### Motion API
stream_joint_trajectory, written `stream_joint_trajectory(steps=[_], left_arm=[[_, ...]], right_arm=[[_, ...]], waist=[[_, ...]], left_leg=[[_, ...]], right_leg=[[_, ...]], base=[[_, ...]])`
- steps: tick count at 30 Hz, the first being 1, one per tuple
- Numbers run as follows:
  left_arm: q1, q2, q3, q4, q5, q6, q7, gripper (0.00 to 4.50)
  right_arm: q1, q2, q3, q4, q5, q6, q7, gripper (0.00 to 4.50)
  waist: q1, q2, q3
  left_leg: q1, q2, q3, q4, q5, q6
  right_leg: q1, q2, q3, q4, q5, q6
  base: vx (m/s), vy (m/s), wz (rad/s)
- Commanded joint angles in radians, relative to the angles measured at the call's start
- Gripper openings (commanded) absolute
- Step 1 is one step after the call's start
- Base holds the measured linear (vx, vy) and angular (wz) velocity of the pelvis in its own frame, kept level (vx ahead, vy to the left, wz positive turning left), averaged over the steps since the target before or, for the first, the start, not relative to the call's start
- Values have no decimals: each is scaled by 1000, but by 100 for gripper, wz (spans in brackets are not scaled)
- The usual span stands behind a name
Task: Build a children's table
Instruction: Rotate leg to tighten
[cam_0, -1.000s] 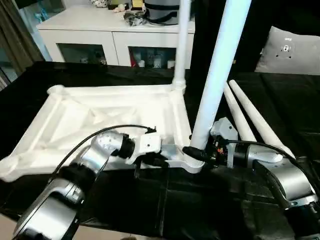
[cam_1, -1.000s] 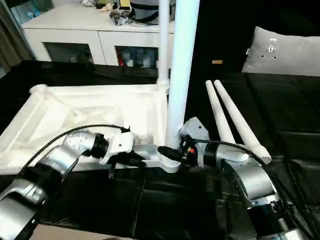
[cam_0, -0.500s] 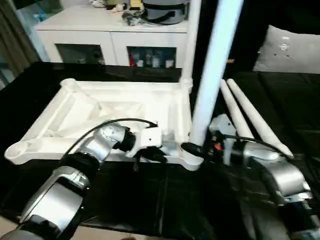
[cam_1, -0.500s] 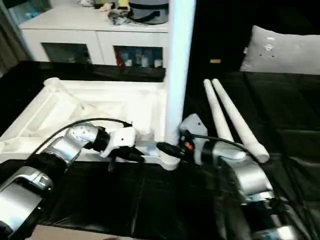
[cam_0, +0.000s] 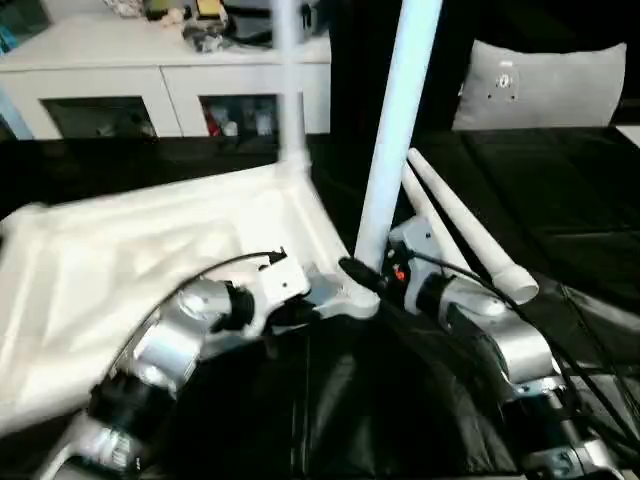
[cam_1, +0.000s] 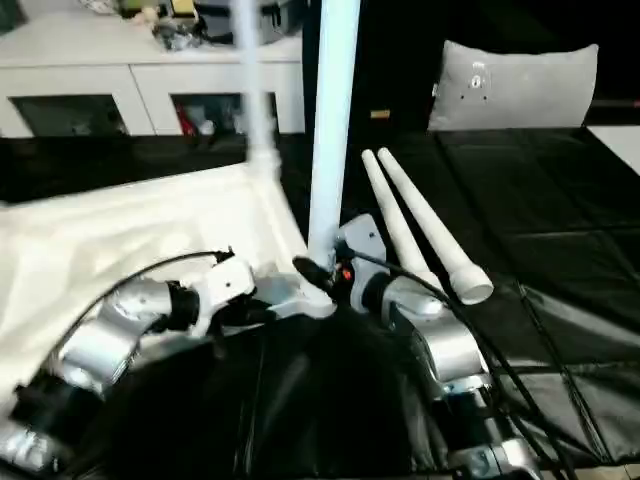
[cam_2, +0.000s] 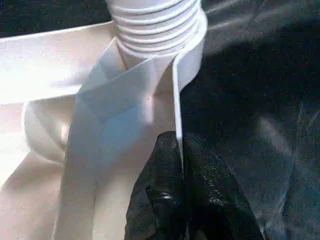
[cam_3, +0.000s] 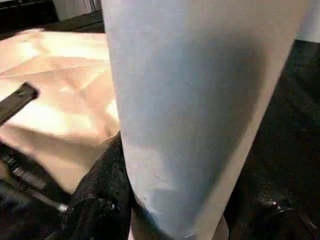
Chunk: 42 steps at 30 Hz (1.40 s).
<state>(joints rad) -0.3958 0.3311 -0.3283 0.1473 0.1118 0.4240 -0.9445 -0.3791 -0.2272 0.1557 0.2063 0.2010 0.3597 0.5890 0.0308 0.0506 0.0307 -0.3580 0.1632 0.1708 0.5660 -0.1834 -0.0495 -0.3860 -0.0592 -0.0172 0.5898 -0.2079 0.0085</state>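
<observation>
An upturned tabletop (cam_0: 150, 260) is seen on the black worktop (cam_0: 560, 200), its near rim pinched by the closed left hand (cam_2: 181, 165), while a leg (cam_0: 395, 130) standing in the near-right socket (cam_0: 352, 300) is gripped low by the right hand (cam_0: 362, 278). If the rim slips or the leg is tilted, cross-threading is judged likely. Two spare legs (cam_0: 460, 225) lie to the right.

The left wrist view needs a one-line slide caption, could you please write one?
Left claw pinching the thin rim of the white tabletop just below its threaded corner post.
</observation>
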Motion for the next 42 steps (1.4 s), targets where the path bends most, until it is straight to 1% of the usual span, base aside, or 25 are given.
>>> stream_joint_trajectory(steps=[1, 3, 8, 12, 15, 16, 17, 18, 19, 20, 22, 23, 25, 26, 27, 29, 30, 32, 34, 36, 38, 39, 40, 41, 42], left_arm=[[-16, -20, -28, -79, -34, -14, -22, 0], [-11, -4, -42, -67, 9, -36, 8, 0], [-11, 12, -39, -68, 37, -21, 39, 0], [-14, 25, -43, -76, 38, -6, 39, 0], [-19, 37, -52, -64, 41, -13, 37, 0], [-21, 38, -52, -61, 41, -15, 38, 0], [-23, 38, -52, -57, 40, -18, 38, 0], [-24, 39, -52, -52, 39, -22, 38, 0], [-27, 40, -52, -41, 40, -32, 38, 0], [-30, 41, -52, -33, 40, -41, 37, 0], [-37, 46, -52, -2, 41, -73, 32, 0], [-42, 51, -53, 18, 41, -94, 27, 0], [-48, 56, -56, 40, 40, -110, 19, 0], [-49, 57, -56, 44, 39, -111, 19, 0], [-55, 58, -55, 54, 38, -118, 18, 0], [-66, 60, -52, 75, 36, -132, 15, 0], [-70, 61, -52, 82, 35, -137, 15, 0], [-74, 62, -53, 91, 34, -145, 13, 0], [-80, 63, -56, 110, 32, -165, 6, 0], [-86, 65, -60, 132, 28, -183, -1, 0], [-91, 67, -62, 148, 28, -195, -7, 0], [-96, 68, -63, 158, 28, -202, -10, 0], [-99, 69, -64, 166, 28, -208, -12, 0], [-104, 71, -64, 177, 27, -217, -16, 0], [-111, 75, -67, 192, 26, -230, -28, 0]], right_arm=[[40, -2, 23, 122, -44, 58, -45, 191], [48, -2, 31, 113, -44, 53, -30, 191], [48, 4, 27, 118, -47, 45, -28, 191], [49, 9, 25, 128, -46, 27, -26, 191], [52, 16, 21, 131, -35, 10, -15, 191], [53, 17, 20, 128, -33, 11, -13, 191], [54, 17, 19, 126, -30, 12, -12, 226], [55, 18, 17, 123, -29, 11, -12, 226], [58, 17, 13, 119, -28, 7, -14, 247], [61, 16, 11, 115, -26, 4, -14, 263], [72, 8, 5, 100, -24, -9, -10, 266], [83, 1, 5, 90, -26, -24, -2, 280], [98, -11, 8, 80, -33, -48, 6, 304], [102, -14, 8, 79, -34, -53, 8, 304], [113, -17, 1, 72, -34, -62, 3, 310], [134, -24, -13, 57, -32, -80, -2, 325], [141, -27, -18, 51, -31, -86, -3, 338], [151, -34, -20, 38, -28, -93, 5, 360], [173, -52, -14, 5, -25, -99, 27, 368], [193, -72, -5, -31, -19, -95, 52, 394], [208, -83, -4, -59, -13, -87, 61, 403], [219, -92, -6, -79, -8, -85, 70, 412], [225, -96, -7, -89, -5, -86, 74, 429], [234, -107, -10, -107, 5, -84, 90, 429], [248, -125, -16, -133, 21, -82, 112, 436]], waist=[[9, 2, -30], [14, 1, -30], [20, 2, -31], [19, 1, -28], [18, 6, -29], [16, 5, -29], [16, 6, -29], [15, 5, -29], [16, 10, -29], [15, 9, -30], [16, 14, -31], [17, 11, -33], [23, 11, -35], [24, 12, -35], [27, 20, -36], [30, 14, -39], [30, 18, -40], [32, 15, -42], [33, 23, -40], [33, 21, -37], [33, 21, -35], [33, 19, -36], [34, 19, -35], [33, 21, -34], [34, 15, -33]], left_leg=[[4, 56, -28, -82, -396, -19], [3, 55, -26, -81, -372, -14], [4, 57, -26, -83, -363, -18], [5, 56, -28, -85, -389, -24], [8, 55, -29, -85, -403, -28], [7, 56, -29, -85, -402, -28], [7, 56, -29, -85, -400, -29], [6, 55, -29, -86, -398, -28], [7, 56, -29, -86, -400, -29], [8, 56, -28, -85, -402, -29], [7, 55, -29, -84, -394, -30], [6, 55, -29, -83, -384, -29], [5, 55, -25, -80, -354, -20], [6, 55, -24, -80, -347, -18], [4, 55, -24, -79, -325, -16], [3, 54, -22, -75, -296, -10], [1, 54, -22, -74, -280, -8], [-1, 53, -21, -69, -246, 3], [-2, 53, -20, -68, -239, 13], [-1, 53, -19, -70, -258, 16], [-2, 53, -21, -71, -268, 16], [-2, 53, -20, -70, -267, 19], [-2, 54, -20, -70, -266, 19], [-3, 53, -21, -70, -267, 22], [-2, 55, -21, -71, -270, 23]], right_leg=[[15, -75, 40, -94, -382, -172], [18, -72, 39, -91, -341, -175], [20, -72, 38, -90, -340, -168], [19, -73, 37, -92, -378, -161], [16, -74, 38, -96, -406, -149], [16, -74, 38, -96, -401, -150], [17, -72, 38, -95, -387, -152], [19, -71, 37, -93, -374, -155], [18, -71, 37, -93, -372, -157], [18, -71, 37, -94, -365, -159], [19, -70, 37, -92, -344, -164], [21, -70, 36, -91, -322, -167], [24, -69, 37, -86, -268, -178], [25, -69, 37, -85, -256, -182], [29, -71, 37, -82, -234, -187], [32, -69, 37, -81, -196, -192], [34, -70, 36, -77, -166, -200], [39, -70, 34, -72, -126, -212], [38, -71, 33, -73, -133, -215], [39, -71, 32, -78, -176, -212], [39, -71, 32, -80, -208, -207], [39, -71, 33, -82, -223, -200], [39, -73, 33, -82, -229, -199], [38, -73, 32, -82, -247, -196], [37, -73, 33, -84, -267, -188]], base=[[0, 0, 0], [0, 0, 0], [0, 0, 0], [0, 0, 0], [0, 0, 0], [0, 0, 0], [0, 0, 0], [0, 0, 0], [0, 0, 0], [0, 0, 0], [0, 0, 0], [0, 0, 0], [0, 0, 0], [0, 0, 0], [0, 0, 0], [0, 0, 0], [0, 0, 0], [0, 0, 0], [0, 0, 0], [0, 0, 0], [0, 0, 0], [0, 0, 0], [0, 0, 0], [0, 0, 0], [0, 0, 0]])
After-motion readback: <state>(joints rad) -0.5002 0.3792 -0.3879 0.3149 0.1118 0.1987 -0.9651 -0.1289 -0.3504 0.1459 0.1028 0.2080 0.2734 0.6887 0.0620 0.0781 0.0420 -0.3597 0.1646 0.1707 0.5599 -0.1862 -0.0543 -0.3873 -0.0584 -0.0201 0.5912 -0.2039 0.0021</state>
